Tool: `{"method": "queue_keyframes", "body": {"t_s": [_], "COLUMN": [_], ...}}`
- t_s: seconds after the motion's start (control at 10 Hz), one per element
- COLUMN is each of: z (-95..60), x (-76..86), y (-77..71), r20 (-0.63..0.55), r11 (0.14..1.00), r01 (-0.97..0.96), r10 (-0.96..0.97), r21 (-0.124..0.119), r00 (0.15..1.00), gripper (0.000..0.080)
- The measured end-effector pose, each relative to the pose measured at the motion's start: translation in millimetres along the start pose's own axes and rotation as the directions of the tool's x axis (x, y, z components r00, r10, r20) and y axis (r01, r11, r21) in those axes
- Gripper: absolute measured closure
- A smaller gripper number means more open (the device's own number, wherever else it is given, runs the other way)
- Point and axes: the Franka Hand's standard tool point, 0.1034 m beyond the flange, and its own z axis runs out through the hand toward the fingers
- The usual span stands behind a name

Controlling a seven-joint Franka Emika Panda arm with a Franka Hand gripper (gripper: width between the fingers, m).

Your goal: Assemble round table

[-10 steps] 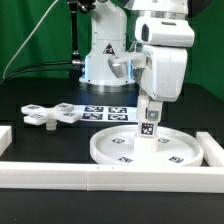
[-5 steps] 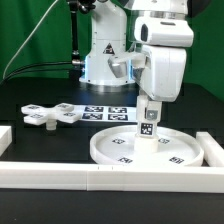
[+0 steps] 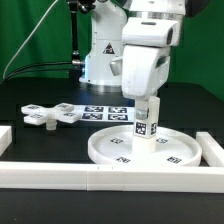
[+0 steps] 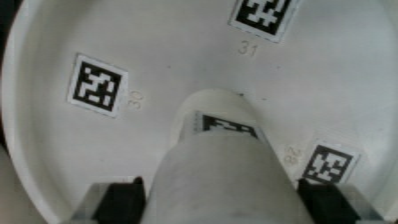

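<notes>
Jaws pinching the cylinder leg [image 3: 143,124], held upright over the round disc [image 3: 100,150].
On the black tabletop [image 3: 40,142], from the exterior view's left: the cross-shaped piece [image 3: 50,113], the marker board [image 3: 105,112], then the disc; I cannot tell whether the leg touches it.

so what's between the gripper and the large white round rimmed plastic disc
The short white cylinder leg, held by the gripper over the disc; both views show it.
</notes>
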Motion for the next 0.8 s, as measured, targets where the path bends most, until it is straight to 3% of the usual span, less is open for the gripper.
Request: {"method": "queue_keyframes", "body": {"t_s": [0.2,0.4,0.5,0.8], "z": [0.6,1.4,1.3,1.4], "x": [-0.5,1.4,3.3,5.1], "y": [-4.2,-4.3,-2.4,-3.4], "r20": [0.016,-0.008,-0.038,-0.04], "r11": [0.96,0.864,0.861,0.732], "r01": [-0.278,-0.503,-0.509,-0.68], "r10": [0.278,0.503,0.509,0.681], "r21": [0.023,0.027,0.014,0.031], "r00": [0.96,0.864,0.86,0.731], "gripper": [0.0392,0.0392,0.0392,0.0392]}}
